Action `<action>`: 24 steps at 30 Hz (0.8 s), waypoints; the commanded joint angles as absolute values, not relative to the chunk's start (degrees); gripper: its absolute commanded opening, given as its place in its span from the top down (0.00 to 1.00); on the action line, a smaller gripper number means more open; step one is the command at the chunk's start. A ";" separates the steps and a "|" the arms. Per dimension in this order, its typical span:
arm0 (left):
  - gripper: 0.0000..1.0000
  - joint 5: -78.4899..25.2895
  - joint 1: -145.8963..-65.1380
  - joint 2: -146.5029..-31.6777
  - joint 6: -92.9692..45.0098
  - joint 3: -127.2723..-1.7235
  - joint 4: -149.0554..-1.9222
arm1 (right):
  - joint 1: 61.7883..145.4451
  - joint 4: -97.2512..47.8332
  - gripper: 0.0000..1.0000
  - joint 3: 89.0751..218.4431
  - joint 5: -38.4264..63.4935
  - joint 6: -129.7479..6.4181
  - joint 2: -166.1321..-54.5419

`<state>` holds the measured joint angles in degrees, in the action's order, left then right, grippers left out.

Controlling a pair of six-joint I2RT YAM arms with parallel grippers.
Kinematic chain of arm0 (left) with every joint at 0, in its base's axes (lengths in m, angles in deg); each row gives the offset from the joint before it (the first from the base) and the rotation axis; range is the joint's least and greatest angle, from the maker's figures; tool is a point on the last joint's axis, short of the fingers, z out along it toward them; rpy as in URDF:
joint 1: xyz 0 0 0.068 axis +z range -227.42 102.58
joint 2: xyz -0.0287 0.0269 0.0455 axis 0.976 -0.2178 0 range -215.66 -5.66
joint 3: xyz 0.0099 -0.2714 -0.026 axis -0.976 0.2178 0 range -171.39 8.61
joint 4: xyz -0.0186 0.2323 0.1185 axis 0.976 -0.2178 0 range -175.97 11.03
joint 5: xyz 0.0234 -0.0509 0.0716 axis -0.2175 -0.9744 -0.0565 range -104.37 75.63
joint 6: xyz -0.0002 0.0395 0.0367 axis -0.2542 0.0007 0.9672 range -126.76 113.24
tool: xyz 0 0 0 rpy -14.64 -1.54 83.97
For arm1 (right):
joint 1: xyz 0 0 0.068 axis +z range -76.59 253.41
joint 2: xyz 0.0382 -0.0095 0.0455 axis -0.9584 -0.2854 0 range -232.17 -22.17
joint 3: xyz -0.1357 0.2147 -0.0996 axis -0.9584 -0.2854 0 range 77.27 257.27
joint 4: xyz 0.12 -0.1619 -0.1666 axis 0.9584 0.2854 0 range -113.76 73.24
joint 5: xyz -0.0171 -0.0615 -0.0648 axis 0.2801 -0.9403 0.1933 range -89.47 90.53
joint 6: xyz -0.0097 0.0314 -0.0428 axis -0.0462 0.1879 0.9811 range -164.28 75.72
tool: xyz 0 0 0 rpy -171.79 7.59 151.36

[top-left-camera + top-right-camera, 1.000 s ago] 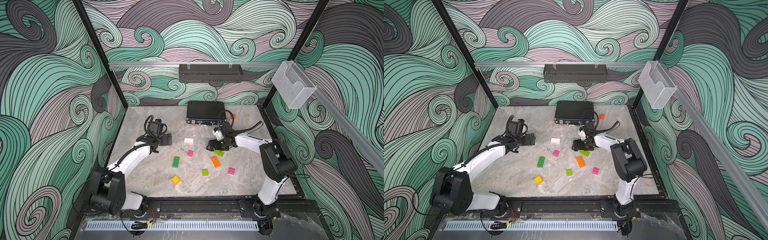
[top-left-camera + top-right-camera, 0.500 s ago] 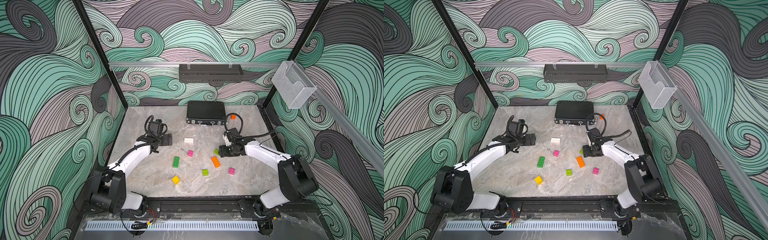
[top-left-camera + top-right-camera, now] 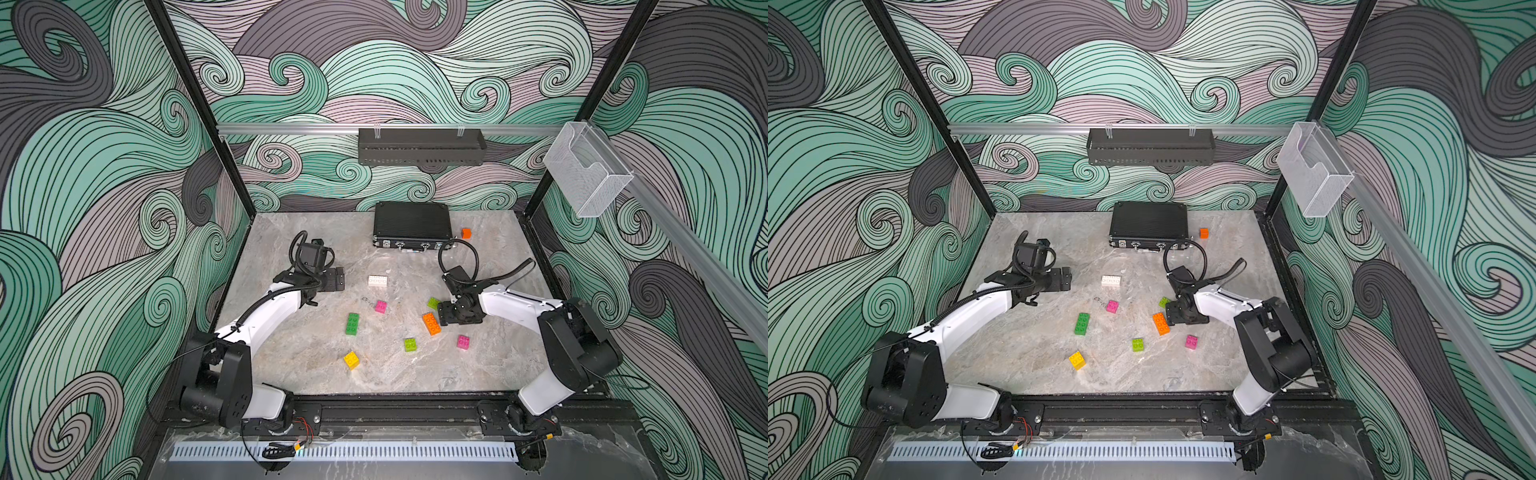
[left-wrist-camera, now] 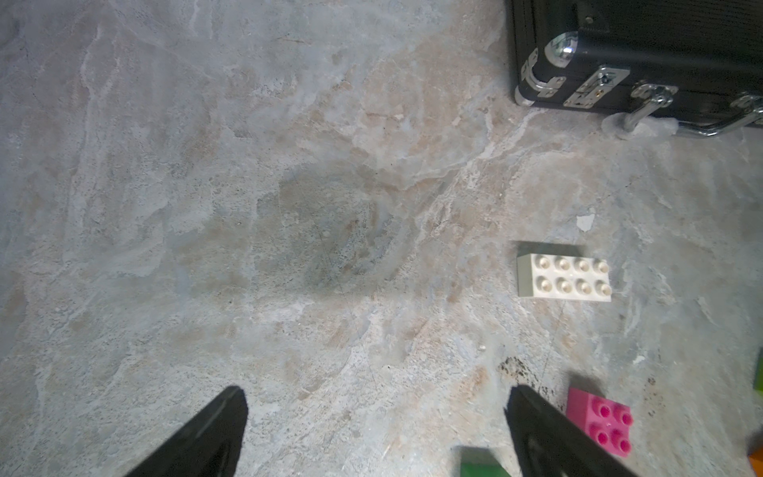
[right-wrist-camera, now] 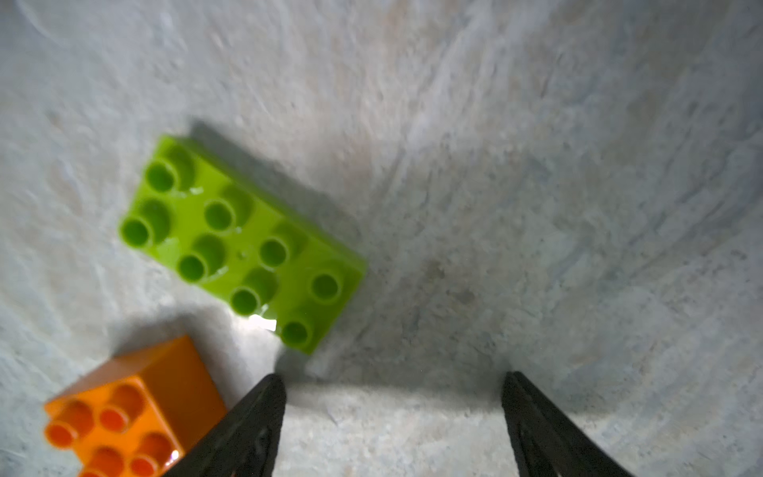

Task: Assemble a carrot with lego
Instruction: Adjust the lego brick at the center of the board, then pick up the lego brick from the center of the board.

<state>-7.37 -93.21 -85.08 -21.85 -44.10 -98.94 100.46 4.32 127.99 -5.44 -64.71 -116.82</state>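
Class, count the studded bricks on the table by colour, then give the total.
White brick: 1
Pink bricks: 2
Dark green brick: 1
Lime bricks: 2
Orange brick: 1
Yellow brick: 1
Total: 8

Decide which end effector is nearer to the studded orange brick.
Right. The right end effector hangs open right beside the orange brick, close to its edge. The left end effector is open far across the table, near the white brick.
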 commanded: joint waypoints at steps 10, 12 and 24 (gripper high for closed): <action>0.01 -7.16 -93.32 -85.12 -22.57 -45.81 -100.77 | 98.04 4.31 0.17 133.25 -11.02 -63.88 -121.37; 0.01 -7.19 -93.27 -85.07 -22.50 -45.82 -100.80 | 97.94 4.71 0.17 133.21 -9.46 -63.19 -120.59; 0.01 -8.74 -93.37 -84.44 -23.41 -45.62 -101.61 | 98.02 21.06 0.13 122.39 0.27 -78.39 -98.20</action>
<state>-7.78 -93.23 -85.08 -22.40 -44.10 -99.66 97.97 14.11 126.79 -1.84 -71.00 -101.13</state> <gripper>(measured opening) 0.986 0.873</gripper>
